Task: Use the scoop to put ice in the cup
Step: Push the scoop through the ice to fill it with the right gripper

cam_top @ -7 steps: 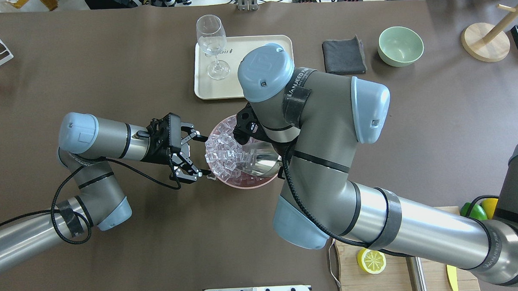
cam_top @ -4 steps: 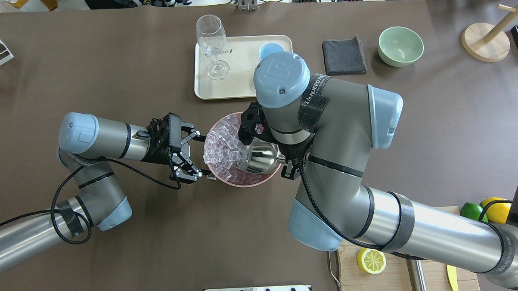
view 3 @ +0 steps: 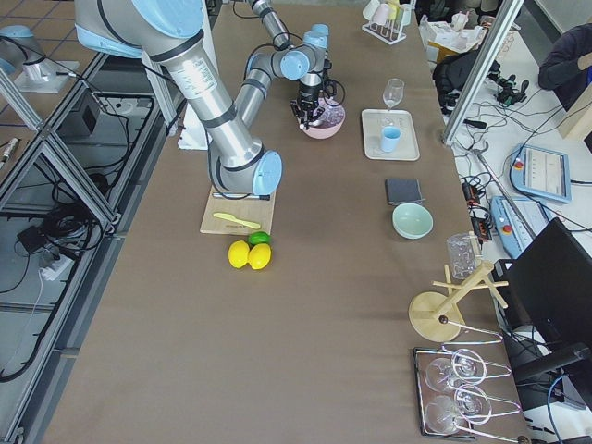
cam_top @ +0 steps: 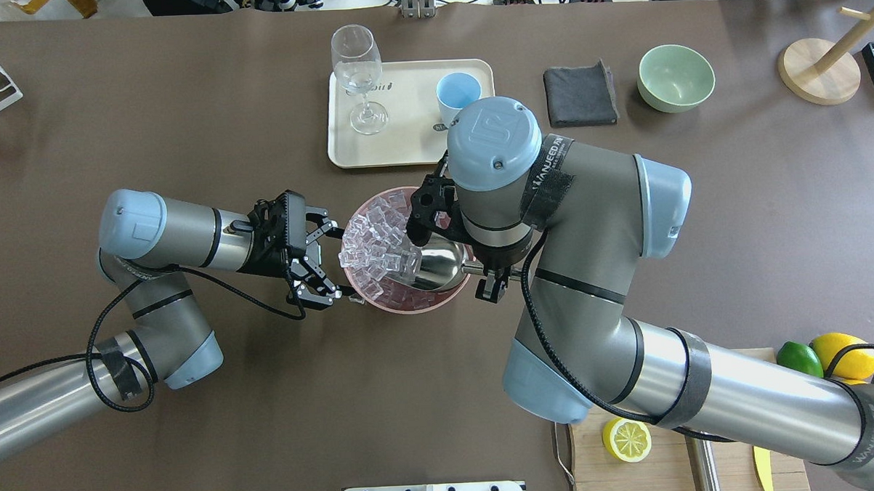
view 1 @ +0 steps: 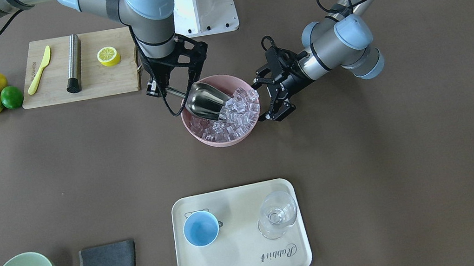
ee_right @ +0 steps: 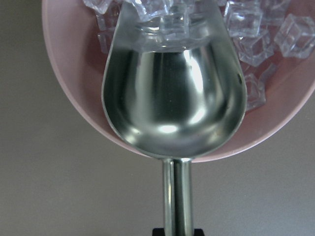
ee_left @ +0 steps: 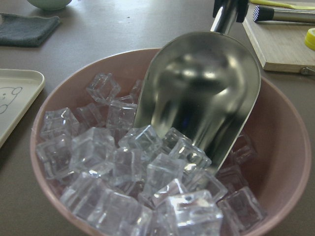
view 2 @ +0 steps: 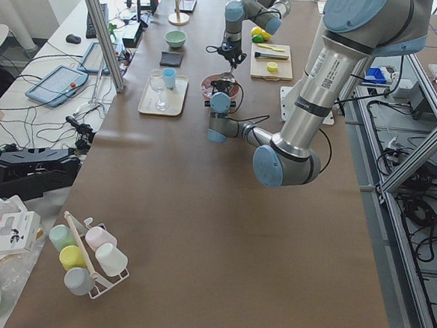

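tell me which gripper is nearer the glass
Left. The left gripper is at the bowl's edge on the glass's side; the right gripper, holding the scoop, is across the bowl, farther off.

Reaches in low on the left side, forearm near level, elbow folded back, with the left gripper (cam_top: 338,263) spread wide and its fingers pointing sideways. Arches over from the right, wrist turned straight down, and clamps the right gripper (cam_top: 489,275) tight on the handle of the scoop (view 1: 206,100).
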